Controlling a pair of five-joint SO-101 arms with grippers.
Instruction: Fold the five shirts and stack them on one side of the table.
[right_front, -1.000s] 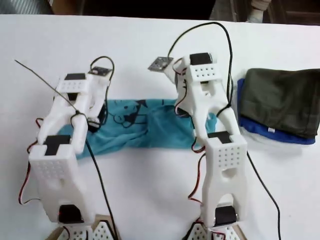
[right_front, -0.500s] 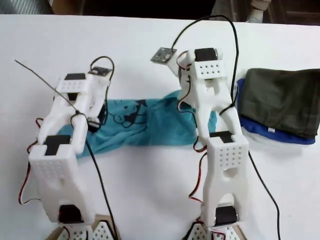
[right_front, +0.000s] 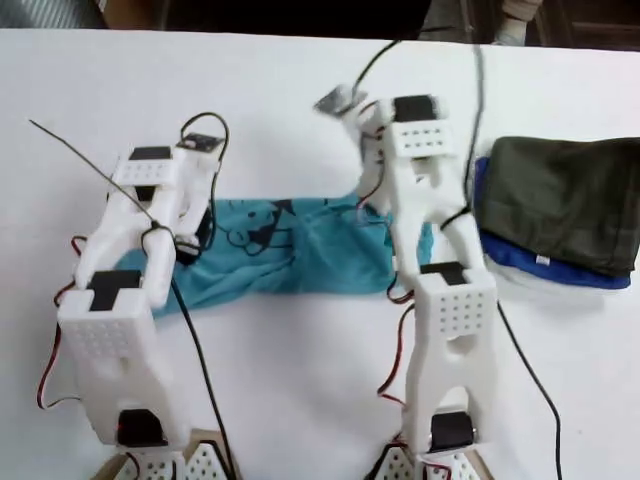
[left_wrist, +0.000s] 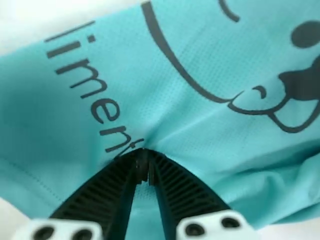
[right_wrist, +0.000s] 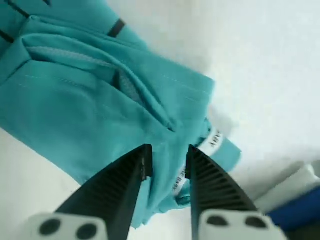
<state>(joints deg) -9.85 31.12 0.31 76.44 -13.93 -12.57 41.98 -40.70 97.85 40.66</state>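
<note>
The teal shirt (right_front: 290, 255) lies near the middle of the table (right_front: 300, 100), folded into a long band that runs from 9 o'clock to 3 o'clock between the two arms. Its printed side faces up, with a cartoon face and dark lettering on it.

The left gripper (left_wrist: 145, 159) is at the 9 o'clock end of the band. Its jaws are pressed together on a small ridge of the teal cloth (left_wrist: 200, 75), which puckers where they pinch it.

The right gripper (right_wrist: 168, 152) is at the 3 o'clock end, over the layered hem and its small white label (right_wrist: 212, 141). Its jaws stand a little apart with nothing held between them.

Toward 3 o'clock, near the table's edge, a folded dark green shirt (right_front: 565, 200) rests on a folded blue shirt (right_front: 545, 265), apart from the teal one.
</note>
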